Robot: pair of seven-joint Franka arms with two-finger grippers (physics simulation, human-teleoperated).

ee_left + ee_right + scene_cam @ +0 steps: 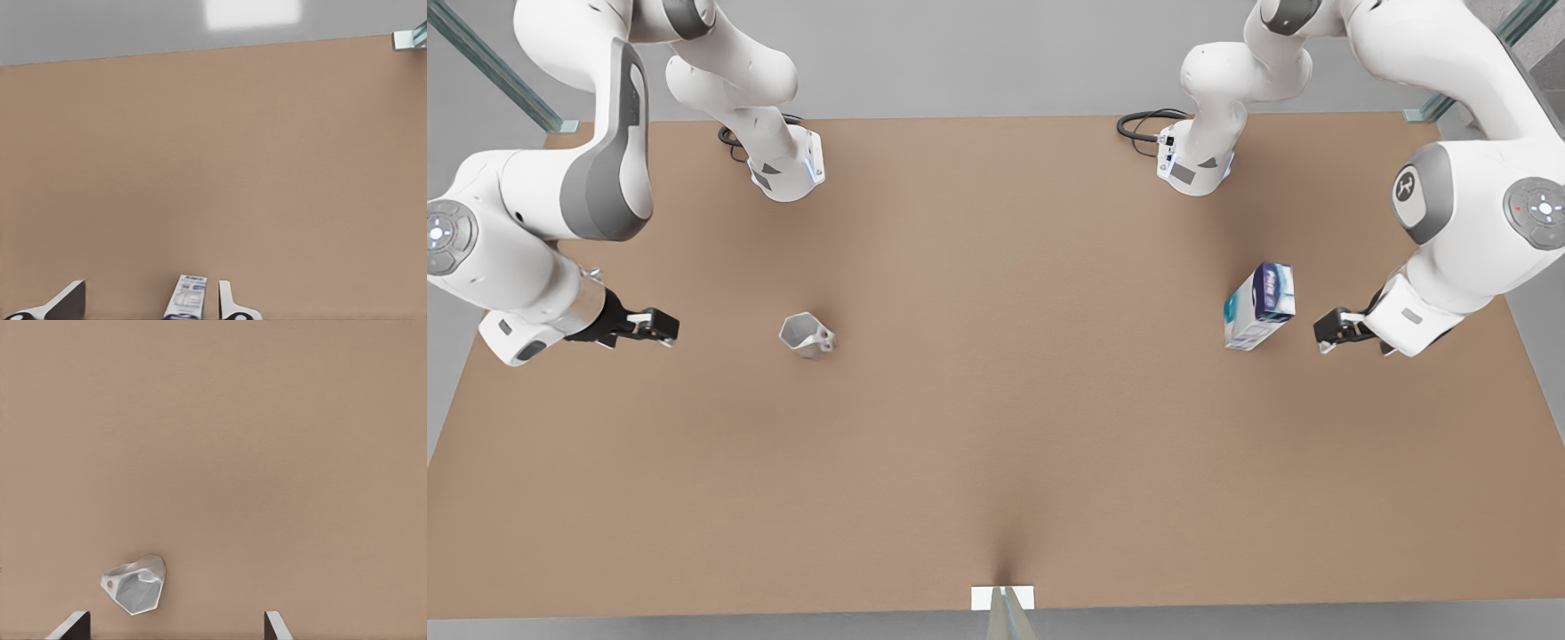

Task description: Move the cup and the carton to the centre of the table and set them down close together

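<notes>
The cup (807, 335) stands on the table (996, 462) toward the front view's left, well apart from the carton (1260, 306), which stands upright toward the front view's right; the centre between them is bare. Going from the front view's left: the right gripper (660, 325) hangs over the table, some way short of the cup, its fingers (73, 625) spread wide in its wrist view with the cup (136, 584) ahead and off toward one finger. It looks to be in the approach, and it should line up so the cup sits midway between the fingers, closing on the faceted body and not on the small handle. Further right, past the two arm bases and their black cables (1143, 124) at the far edge, the left gripper (1334, 333) waits near the carton, fingers (225, 301) parted, the carton (186, 297) between them but nearer one. Nothing blocks either path inward
</notes>
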